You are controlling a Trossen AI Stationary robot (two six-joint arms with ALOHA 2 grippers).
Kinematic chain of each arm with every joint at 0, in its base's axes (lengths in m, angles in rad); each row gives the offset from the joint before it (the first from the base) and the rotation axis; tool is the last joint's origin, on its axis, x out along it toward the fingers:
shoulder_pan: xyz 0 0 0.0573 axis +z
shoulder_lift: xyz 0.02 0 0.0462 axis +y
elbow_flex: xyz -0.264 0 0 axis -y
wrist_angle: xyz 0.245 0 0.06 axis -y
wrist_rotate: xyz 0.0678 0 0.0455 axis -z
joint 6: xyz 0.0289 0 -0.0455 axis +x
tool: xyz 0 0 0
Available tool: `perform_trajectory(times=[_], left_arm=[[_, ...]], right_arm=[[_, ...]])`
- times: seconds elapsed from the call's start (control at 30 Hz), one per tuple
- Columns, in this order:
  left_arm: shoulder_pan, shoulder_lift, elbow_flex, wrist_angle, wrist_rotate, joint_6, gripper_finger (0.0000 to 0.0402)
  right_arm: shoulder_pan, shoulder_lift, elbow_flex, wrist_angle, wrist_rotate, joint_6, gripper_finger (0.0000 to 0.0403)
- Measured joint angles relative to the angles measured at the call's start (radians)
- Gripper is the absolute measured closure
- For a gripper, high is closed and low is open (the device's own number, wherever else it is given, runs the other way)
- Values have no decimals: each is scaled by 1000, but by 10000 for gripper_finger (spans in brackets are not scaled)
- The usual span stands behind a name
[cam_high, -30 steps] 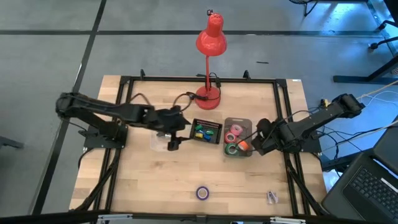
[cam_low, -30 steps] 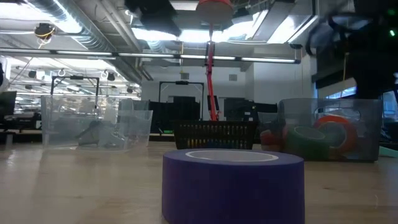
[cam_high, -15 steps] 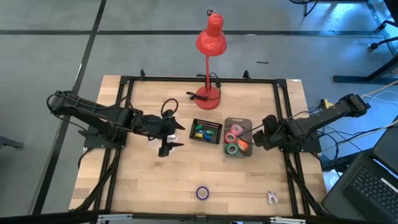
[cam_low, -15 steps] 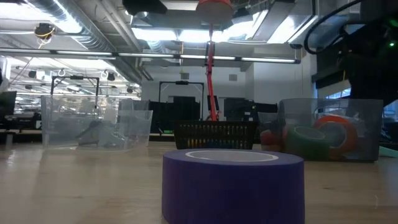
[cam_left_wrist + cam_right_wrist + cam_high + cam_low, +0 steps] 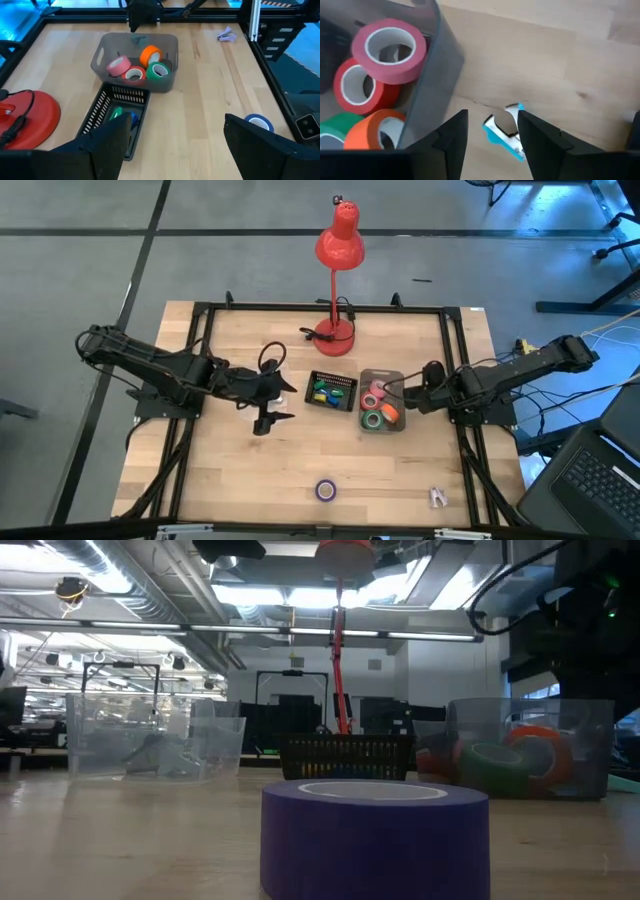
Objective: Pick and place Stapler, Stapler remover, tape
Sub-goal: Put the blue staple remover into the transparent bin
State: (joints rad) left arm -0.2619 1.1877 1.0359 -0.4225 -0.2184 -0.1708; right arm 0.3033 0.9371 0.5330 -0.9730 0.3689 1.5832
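A purple tape roll (image 5: 326, 490) lies flat near the table's front edge; it also shows in the low view (image 5: 375, 835). Pink, red, green and orange tape rolls lie in a grey bin (image 5: 383, 402). A small staple remover (image 5: 437, 497) lies at the front right. My right gripper (image 5: 408, 393) is open at the bin's right side. Beyond its fingers, a small blue-and-silver thing (image 5: 504, 129) lies on the wood. My left gripper (image 5: 275, 405) is open and empty left of a black basket (image 5: 331, 391). I cannot make out a stapler.
A red desk lamp (image 5: 337, 250) stands at the table's far middle on its round base (image 5: 22, 117). The black basket holds small coloured pieces. Clear plastic bins (image 5: 150, 745) stand toward the left. A black frame (image 5: 200, 315) runs around the table. Bare wood lies along the front.
My left gripper has drawn back toward the table's left edge, away from the black basket. My right gripper has turned and come down a little, staying at the bin's right side.
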Motion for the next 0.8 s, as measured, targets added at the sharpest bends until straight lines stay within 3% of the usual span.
perform_trajectory(times=[0.37, 0.8], left_arm=[[0, 0, 0, -1, 1, -3, 96], [0, 0, 0, -15, 1, -3, 96]], right_arm=[[-5, 96, 1, 2, -90, 57, 236], [1, 247, 1, 106, -152, -152, 236]])
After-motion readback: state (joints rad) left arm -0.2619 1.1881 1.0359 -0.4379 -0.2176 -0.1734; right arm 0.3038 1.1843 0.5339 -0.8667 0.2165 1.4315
